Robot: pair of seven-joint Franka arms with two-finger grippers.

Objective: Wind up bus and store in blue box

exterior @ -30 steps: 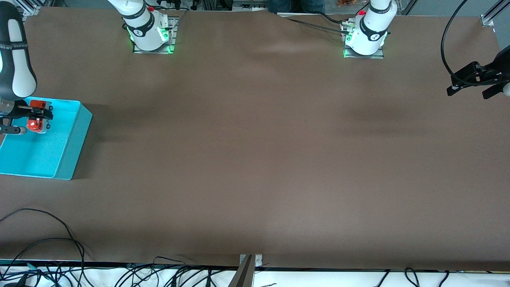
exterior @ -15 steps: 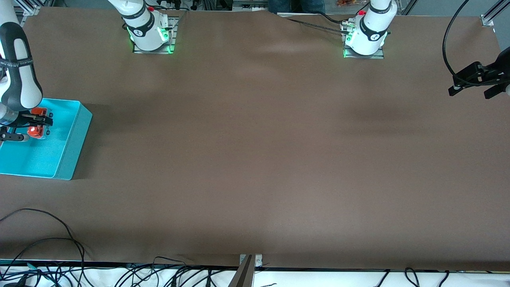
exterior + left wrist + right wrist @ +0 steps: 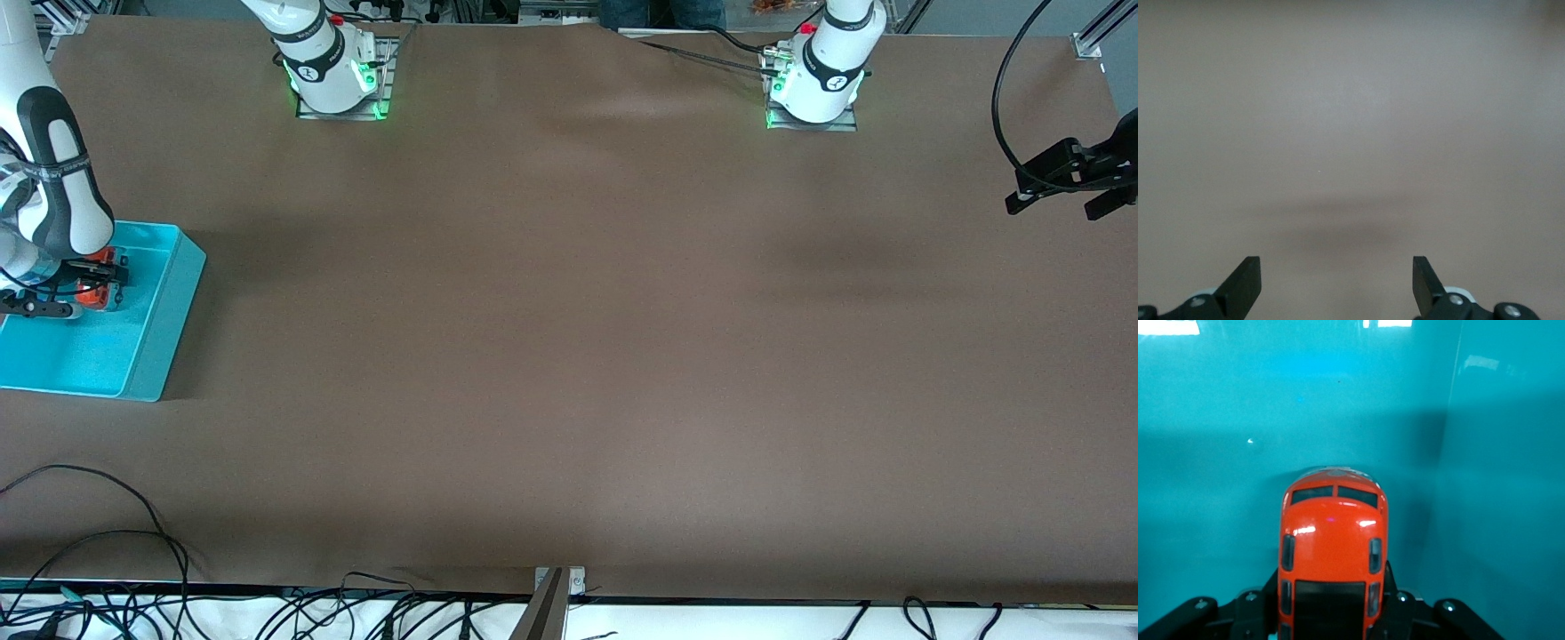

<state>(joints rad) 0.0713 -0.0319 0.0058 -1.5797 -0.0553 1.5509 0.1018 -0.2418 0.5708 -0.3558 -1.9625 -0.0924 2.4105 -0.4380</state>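
We have the bus (image 3: 98, 283) clamped in the right hand (image 3: 89, 284), down inside the blue box (image 3: 169, 307) at about nine o'clock on the tabletop (image 3: 569, 356) as the front camera shows it. In the right wrist view the orange roof of the bus (image 3: 1333, 553) sits between the fingers (image 3: 1188, 617), its nose pointing along the turquoise floor, with one wall of the blue box (image 3: 1505, 487) rising just beside it. We cannot tell whether the wheels touch the floor yet.

To finish the placing well, we judge we should lower until the wheels rest flat, keep the toy off that wall, then part the fingers slowly and lift straight up, since a wound spring may make it roll once freed.

The left hand (image 3: 1067, 182) waits over bare tabletop at about three o'clock, its fingers (image 3: 1245, 283) spread wide and holding nothing. Loose cables (image 3: 107, 533) lie along the tabletop's six o'clock edge, well apart from the box. Nothing stands in the way inside the box apart from its own walls.
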